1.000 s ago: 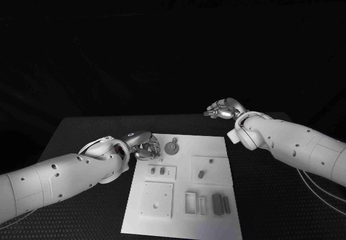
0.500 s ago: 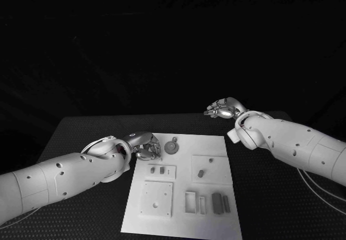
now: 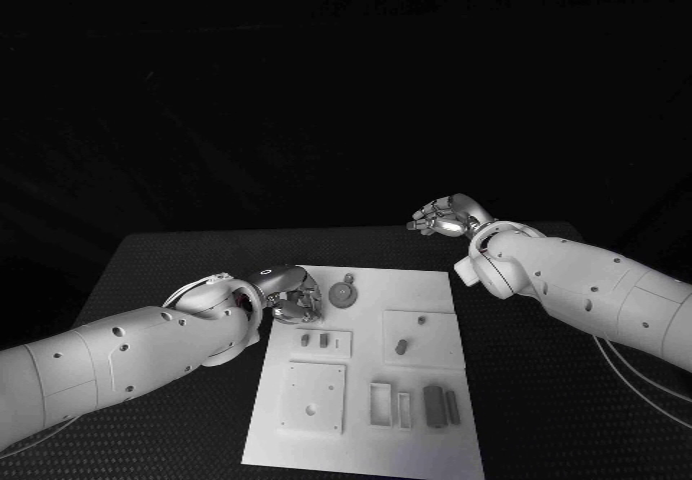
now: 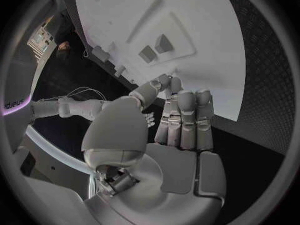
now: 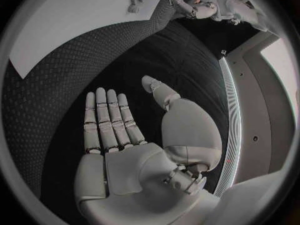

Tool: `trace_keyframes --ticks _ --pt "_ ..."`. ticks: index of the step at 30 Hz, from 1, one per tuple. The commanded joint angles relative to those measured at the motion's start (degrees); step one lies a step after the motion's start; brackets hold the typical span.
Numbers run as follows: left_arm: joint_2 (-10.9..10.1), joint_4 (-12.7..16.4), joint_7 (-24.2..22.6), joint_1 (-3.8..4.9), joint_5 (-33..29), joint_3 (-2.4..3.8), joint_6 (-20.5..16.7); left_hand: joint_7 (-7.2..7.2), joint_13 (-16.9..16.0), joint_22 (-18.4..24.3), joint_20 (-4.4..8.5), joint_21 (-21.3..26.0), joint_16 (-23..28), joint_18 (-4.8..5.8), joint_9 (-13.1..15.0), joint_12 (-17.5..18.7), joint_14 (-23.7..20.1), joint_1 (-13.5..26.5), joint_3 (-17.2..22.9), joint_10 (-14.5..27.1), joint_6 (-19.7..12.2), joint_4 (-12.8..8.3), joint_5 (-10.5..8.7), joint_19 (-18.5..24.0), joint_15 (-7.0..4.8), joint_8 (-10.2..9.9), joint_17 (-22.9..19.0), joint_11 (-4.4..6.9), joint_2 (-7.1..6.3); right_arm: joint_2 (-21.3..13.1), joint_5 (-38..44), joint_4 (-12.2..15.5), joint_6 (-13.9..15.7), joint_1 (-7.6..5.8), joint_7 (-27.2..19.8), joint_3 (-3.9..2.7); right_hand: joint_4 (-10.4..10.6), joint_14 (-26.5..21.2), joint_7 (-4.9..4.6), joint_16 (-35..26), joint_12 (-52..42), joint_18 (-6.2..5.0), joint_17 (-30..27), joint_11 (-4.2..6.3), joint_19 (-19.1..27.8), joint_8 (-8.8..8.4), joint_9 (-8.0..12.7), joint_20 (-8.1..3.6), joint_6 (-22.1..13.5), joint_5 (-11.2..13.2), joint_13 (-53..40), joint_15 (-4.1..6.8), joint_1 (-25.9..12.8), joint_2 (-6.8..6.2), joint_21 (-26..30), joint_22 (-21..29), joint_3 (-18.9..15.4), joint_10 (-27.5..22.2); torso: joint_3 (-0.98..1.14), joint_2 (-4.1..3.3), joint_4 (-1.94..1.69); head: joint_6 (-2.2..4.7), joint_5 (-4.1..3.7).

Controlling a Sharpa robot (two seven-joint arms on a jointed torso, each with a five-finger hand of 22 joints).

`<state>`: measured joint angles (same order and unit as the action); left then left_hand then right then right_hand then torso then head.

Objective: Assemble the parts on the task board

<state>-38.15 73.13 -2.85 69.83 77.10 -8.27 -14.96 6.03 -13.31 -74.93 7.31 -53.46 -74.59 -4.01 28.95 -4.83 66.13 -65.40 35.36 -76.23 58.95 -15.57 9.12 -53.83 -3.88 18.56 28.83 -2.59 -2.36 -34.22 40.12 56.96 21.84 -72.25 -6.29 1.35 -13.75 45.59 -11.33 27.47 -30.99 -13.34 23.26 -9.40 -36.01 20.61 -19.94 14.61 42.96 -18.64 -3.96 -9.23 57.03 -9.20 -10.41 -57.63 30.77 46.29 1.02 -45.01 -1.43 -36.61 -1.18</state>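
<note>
Lying in the middle of the black table (image 3: 173,270), the white task board (image 3: 369,380) carries raised square plates and slots, with small grey parts (image 3: 434,406) lying beside the slots along its near right side and a round, disc-like part (image 3: 343,293) near its far left corner. Two small blocks sit on a plate just nearer than that disc.

At the board's far left edge the left hand (image 3: 293,294) hangs with its fingers curled inward, just beside the round part. Compared with a second ago it has crept slightly further over the board's edge toward the disc; the board and parts lie as they did. Well apart, beyond the board's far right corner, the right hand (image 3: 446,218) hovers over bare table, unmoved from the earlier pictures.

From the left wrist, the left hand (image 4: 178,122) has its fingers (image 4: 187,110) laid side by side and bent, the thumb meeting them at the tips over the board's edge (image 4: 206,60); whether anything small is pinched there I cannot tell. From the head camera that meeting of thumb and fingers is hidden.

From the right wrist, the right hand (image 5: 125,135) is flat and released, fingers (image 5: 109,117) straight, thumb apart, holding nothing, as the head camera also shows.
</note>
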Motion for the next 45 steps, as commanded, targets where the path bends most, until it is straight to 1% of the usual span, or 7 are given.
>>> trace_keyframes --ticks 1,12,20,34,37,40,45 --pt "0.16 0.17 -0.60 0.00 -0.22 0.00 1.30 -0.10 0.04 -0.95 2.13 -0.33 -0.36 -1.03 0.21 0.22 0.36 -0.10 0.26 -0.42 0.33 -0.02 0.15 -0.26 -0.07 0.38 -0.08 0.12 0.56 0.03 0.35 0.13 -0.65 0.02 -0.65 -0.01 0.01 0.18 -0.15 -0.19 0.37 -1.02 -0.10 -0.19 -0.38 0.38 0.09 0.18 -0.31 -0.31 0.05 -0.14 -0.09 0.43 0.31 -0.05 -0.27 0.37 -0.01 -0.02 0.03 0.05 0.03" --pt "0.70 -0.44 -0.54 -0.05 0.20 -0.10 1.56 -0.09 0.06 -0.96 2.13 -0.37 -0.36 -1.03 0.20 0.27 0.35 -0.10 0.28 -0.42 0.31 -0.05 0.14 -0.26 -0.06 0.34 -0.09 0.11 0.57 0.11 0.35 0.15 -0.63 0.02 -0.65 -0.01 0.02 0.18 -0.15 -0.20 0.39 -1.03 -0.12 -0.18 -0.39 0.39 0.10 0.19 -0.31 -0.31 0.05 -0.13 -0.07 0.43 0.36 -0.07 -0.28 0.39 0.01 -0.02 0.01 -0.04 -0.01" --pt "1.15 -1.12 -0.52 -0.27 0.41 -0.25 1.82 -0.08 0.08 -0.97 2.13 -0.39 -0.36 -1.03 0.20 0.31 0.35 -0.10 0.30 -0.42 0.30 -0.07 0.14 -0.26 -0.06 0.32 -0.10 0.11 0.60 0.11 0.35 0.21 -0.62 0.02 -0.66 -0.01 0.02 0.19 -0.15 -0.20 0.41 -1.03 -0.13 -0.18 -0.41 0.39 0.11 0.19 -0.31 -0.31 0.05 -0.13 -0.06 0.44 0.39 -0.07 -0.29 0.40 0.01 -0.03 0.09 -0.03 -0.04" --pt "1.27 -0.94 -0.48 -0.27 0.74 -0.54 2.69 -0.07 0.10 -0.98 2.14 -0.42 -0.37 -1.02 0.20 0.34 0.34 -0.11 0.33 -0.45 0.29 -0.11 0.13 -0.25 -0.06 0.29 -0.11 0.11 0.62 0.03 0.35 0.26 -0.64 0.02 -0.66 -0.01 0.03 0.19 -0.14 -0.21 0.43 -1.04 -0.15 -0.18 -0.42 0.40 0.13 0.20 -0.30 -0.30 0.05 -0.13 -0.06 0.42 0.43 -0.09 -0.31 0.41 0.02 -0.01 0.00 -0.12 -0.18" --pt "1.44 -1.00 -0.54 -0.27 0.72 -0.58 2.94 -0.07 0.10 -0.98 2.13 -0.42 -0.37 -1.02 0.20 0.35 0.34 -0.10 0.33 -0.46 0.30 -0.11 0.13 -0.24 -0.06 0.29 -0.11 0.11 0.62 0.09 0.35 0.25 -0.69 0.02 -0.65 -0.01 0.03 0.19 -0.14 -0.21 0.44 -1.04 -0.16 -0.18 -0.43 0.40 0.13 0.20 -0.30 -0.30 0.05 -0.13 -0.05 0.42 0.45 -0.09 -0.31 0.41 0.02 -0.01 0.04 -0.10 -0.19" --pt "1.64 -1.00 -0.71 -0.27 0.68 -0.73 3.46 -0.07 0.10 -0.98 2.13 -0.43 -0.37 -1.02 0.20 0.35 0.34 -0.08 0.33 -0.48 0.30 -0.11 0.12 -0.23 -0.06 0.29 -0.12 0.11 0.63 0.10 0.35 0.24 -0.69 0.02 -0.64 -0.01 0.04 0.19 -0.14 -0.21 0.44 -1.04 -0.16 -0.18 -0.43 0.40 0.13 0.20 -0.30 -0.30 0.05 -0.13 -0.05 0.43 0.45 -0.09 -0.31 0.41 0.02 -0.01 0.07 -0.10 -0.20" --pt "1.98 -1.03 -0.89 -0.27 0.67 -1.58 3.61 -0.07 0.10 -0.99 2.13 -0.44 -0.38 -1.01 0.21 0.33 0.33 -0.06 0.32 -0.53 0.31 -0.12 0.10 -0.22 -0.06 0.28 -0.12 0.12 0.61 0.13 0.35 0.20 -0.69 0.02 -0.65 -0.01 0.05 0.20 -0.14 -0.21 0.45 -1.04 -0.17 -0.18 -0.44 0.40 0.14 0.20 -0.30 -0.30 0.05 -0.13 -0.06 0.44 0.47 -0.10 -0.32 0.42 0.01 -0.03 0.09 -0.20 -0.32"
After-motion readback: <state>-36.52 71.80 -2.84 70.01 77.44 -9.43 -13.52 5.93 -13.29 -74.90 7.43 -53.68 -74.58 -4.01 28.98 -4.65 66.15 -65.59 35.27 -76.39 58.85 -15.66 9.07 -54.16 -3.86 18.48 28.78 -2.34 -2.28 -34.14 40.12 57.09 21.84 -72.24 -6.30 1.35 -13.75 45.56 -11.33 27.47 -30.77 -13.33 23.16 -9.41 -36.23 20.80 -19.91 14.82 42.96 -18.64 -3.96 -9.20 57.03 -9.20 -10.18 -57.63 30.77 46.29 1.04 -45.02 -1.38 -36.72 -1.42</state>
